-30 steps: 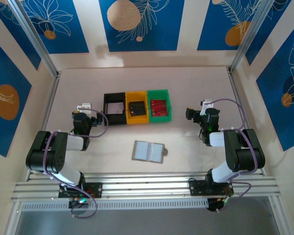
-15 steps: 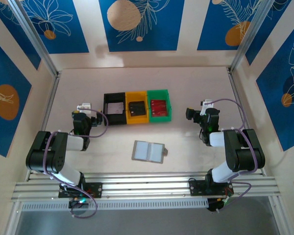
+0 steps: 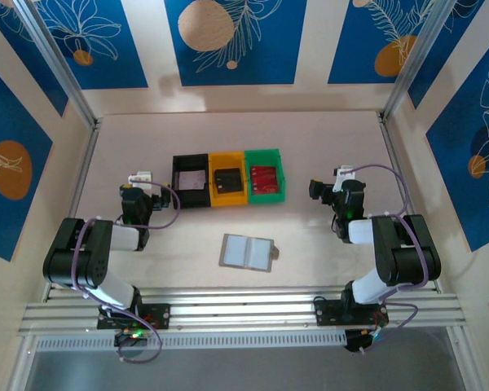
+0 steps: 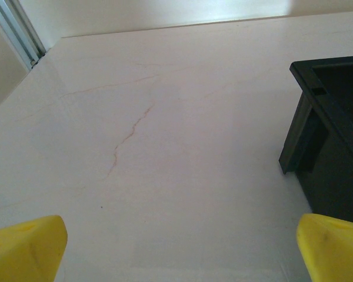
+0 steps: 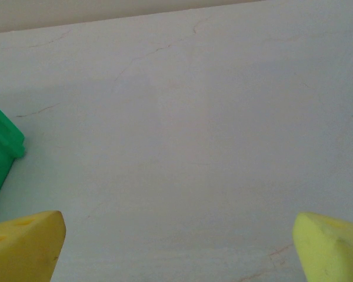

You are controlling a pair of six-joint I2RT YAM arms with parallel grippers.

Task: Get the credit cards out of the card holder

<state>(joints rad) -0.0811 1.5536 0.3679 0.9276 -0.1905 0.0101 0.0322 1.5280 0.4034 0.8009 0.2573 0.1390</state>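
Left gripper (image 4: 179, 249) and right gripper (image 5: 176, 247) both have their yellow fingers spread wide with nothing between them, each low over bare table (image 3: 350, 147). The left one is just beside the black bin (image 4: 329, 153) and the right one is near a corner of the green bin (image 5: 0, 158). Between the two arms, nearer their bases, the card holder (image 3: 247, 252) lies unfolded with its pale inner panels up, well apart from either gripper. Each bin, including the yellow bin (image 3: 227, 180), holds a flat item, too small to identify. Whether any cards remain in the holder cannot be told, so the work looks either unstarted or finished.
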